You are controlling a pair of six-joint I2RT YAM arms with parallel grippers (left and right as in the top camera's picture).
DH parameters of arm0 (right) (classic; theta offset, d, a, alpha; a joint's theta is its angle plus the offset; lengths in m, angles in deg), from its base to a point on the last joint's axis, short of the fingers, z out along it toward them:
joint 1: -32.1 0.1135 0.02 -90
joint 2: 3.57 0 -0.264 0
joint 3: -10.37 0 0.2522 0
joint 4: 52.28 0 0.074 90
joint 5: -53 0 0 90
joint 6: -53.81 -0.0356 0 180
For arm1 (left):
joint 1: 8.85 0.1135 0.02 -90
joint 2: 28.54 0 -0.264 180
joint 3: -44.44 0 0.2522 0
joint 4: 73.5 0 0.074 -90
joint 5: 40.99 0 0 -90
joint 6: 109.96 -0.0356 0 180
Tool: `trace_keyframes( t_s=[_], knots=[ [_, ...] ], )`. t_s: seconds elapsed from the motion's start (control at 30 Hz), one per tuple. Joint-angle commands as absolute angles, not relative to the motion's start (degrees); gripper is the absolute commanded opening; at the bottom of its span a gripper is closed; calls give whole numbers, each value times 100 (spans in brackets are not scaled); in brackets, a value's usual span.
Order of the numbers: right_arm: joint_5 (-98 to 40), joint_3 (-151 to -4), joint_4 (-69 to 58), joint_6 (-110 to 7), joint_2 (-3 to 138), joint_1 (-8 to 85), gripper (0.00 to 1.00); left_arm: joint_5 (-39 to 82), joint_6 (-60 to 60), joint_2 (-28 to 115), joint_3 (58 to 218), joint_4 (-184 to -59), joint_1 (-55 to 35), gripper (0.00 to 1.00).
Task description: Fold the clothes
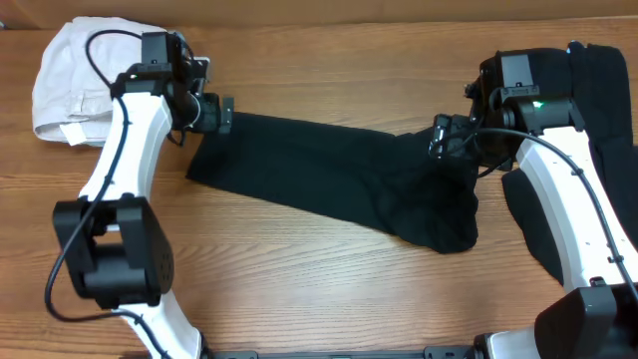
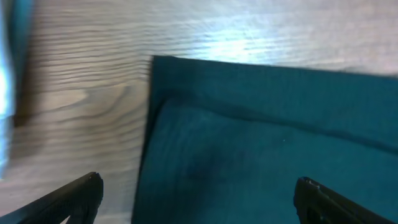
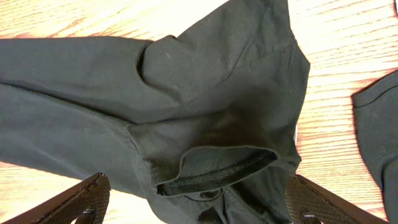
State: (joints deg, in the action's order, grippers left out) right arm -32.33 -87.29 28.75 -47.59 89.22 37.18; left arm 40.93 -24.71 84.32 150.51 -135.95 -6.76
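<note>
Black thin-fabric garment is lying stretched out on the light wooden table, running from under the left gripper over to the right gripper. Left gripper's jaws are sitting wide apart, holding nothing, hovering over the garment's squared-off corner. Right one's gaping wide and empty too, hanging over the bunched end where a hemmed opening is showing. Another black piece of clothing is lying just past the right gripper's outer side, and a crumpled white cloth is sitting beyond the left one.
</note>
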Motion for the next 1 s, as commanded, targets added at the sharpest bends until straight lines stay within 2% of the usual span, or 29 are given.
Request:
trace_keyframes(
  t_s=[0.0, 0.53, 0.63, 0.97],
  knots=[
    [-3224, -8821, 2932, -4659, 8892, 3729, 94, 3623, -2976, 8900, 15119, -13547, -567, 100],
    [-3244, -8821, 3155, -4661, 8892, 3729, 96, 3204, -3112, 9702, 15119, -13472, -161, 100],
    [-3242, -8821, 3126, -4663, 8892, 3729, 96, 2830, -3114, 9776, 15119, -13468, -206, 100],
    [-3242, -8821, 3141, -4663, 8892, 3729, 96, 2992, -3136, 10054, 15115, -13422, -532, 94]
  ],
)
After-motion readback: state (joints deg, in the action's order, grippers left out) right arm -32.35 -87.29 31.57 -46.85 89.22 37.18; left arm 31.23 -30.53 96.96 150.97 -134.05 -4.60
